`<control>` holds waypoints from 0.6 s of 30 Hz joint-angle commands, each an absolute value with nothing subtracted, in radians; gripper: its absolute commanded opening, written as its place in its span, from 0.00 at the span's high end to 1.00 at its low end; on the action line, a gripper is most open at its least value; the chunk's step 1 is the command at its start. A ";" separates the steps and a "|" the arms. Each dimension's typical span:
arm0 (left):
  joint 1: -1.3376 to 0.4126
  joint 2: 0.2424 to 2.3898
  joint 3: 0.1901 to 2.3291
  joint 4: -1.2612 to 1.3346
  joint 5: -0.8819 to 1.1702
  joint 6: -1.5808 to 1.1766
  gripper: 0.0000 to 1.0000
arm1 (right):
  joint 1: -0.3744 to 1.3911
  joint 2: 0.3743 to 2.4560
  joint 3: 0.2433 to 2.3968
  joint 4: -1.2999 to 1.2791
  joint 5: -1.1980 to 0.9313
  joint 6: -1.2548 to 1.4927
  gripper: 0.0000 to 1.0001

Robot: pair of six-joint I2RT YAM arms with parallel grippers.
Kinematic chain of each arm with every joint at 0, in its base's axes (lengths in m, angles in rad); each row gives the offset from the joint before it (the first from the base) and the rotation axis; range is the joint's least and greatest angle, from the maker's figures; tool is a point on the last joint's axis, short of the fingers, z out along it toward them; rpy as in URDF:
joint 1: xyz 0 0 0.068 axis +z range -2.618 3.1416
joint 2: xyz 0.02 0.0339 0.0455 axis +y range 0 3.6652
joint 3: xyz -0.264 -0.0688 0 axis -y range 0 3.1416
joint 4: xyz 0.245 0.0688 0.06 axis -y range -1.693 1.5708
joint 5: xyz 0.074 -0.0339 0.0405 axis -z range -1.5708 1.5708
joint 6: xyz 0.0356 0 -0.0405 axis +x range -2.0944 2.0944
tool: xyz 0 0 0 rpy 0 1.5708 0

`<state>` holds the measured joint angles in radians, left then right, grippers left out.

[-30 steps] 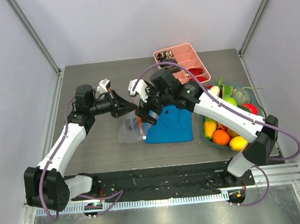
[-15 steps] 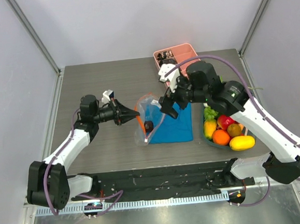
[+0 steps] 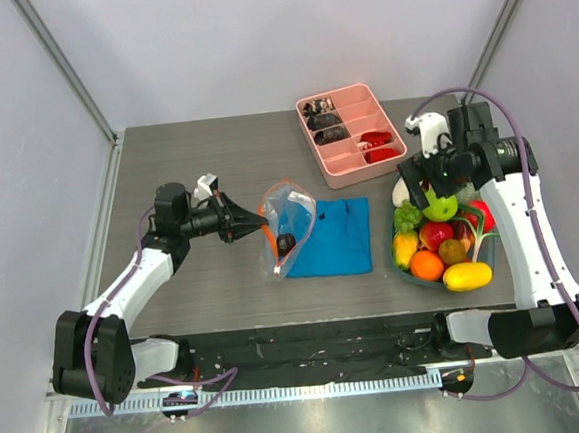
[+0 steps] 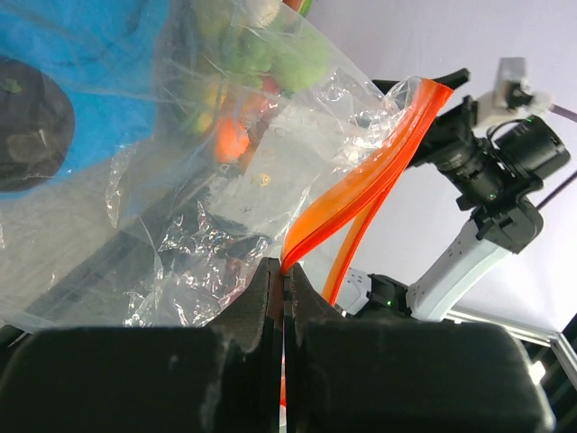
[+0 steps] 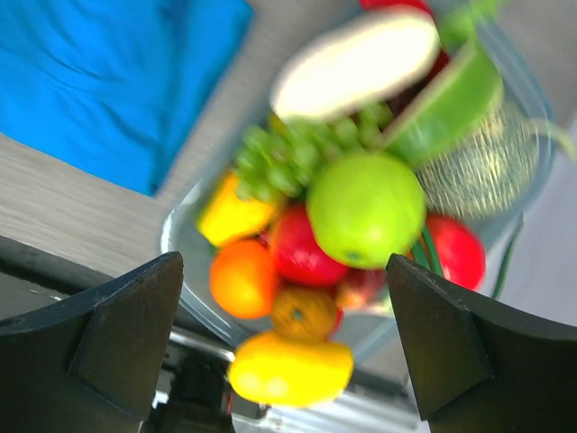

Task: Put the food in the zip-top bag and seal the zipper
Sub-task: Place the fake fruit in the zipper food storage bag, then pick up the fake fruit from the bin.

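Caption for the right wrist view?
Open right gripper hovers over a bowl of toy food, green apple on top, blue cloth beside.

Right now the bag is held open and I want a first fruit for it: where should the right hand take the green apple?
Take the green apple across its round middle, coming straight down from above. It sits on top of the pile in the bowl with its upper half bare, while grapes and a red fruit crowd its lower sides. The open right hand probably spans it.

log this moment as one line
left tool: shut on zipper, bag mouth open | right tool: open over green apple in bowl | zipper: unsealed
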<state>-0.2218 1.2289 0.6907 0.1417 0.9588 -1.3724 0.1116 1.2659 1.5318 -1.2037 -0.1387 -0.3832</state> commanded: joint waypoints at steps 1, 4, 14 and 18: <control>-0.218 1.198 0.723 0.120 0.950 -1.341 1.00 | 0.023 1.253 1.474 -1.273 -0.025 -0.428 0.00; -0.219 1.197 0.723 0.112 0.948 -1.335 1.00 | 0.012 1.299 1.444 -1.263 0.054 -0.396 0.00; -0.218 1.184 0.723 0.106 0.940 -1.327 1.00 | 0.014 1.430 1.373 -1.134 0.112 -0.316 0.00; -0.218 1.186 0.729 0.101 0.940 -1.325 1.00 | -0.014 1.479 1.367 -1.103 0.120 -0.307 0.00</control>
<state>-0.2218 1.2072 0.6910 0.0998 0.9421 -1.3487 0.0071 1.4578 1.3659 -1.1690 0.0845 -0.3351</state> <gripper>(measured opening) 0.012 0.996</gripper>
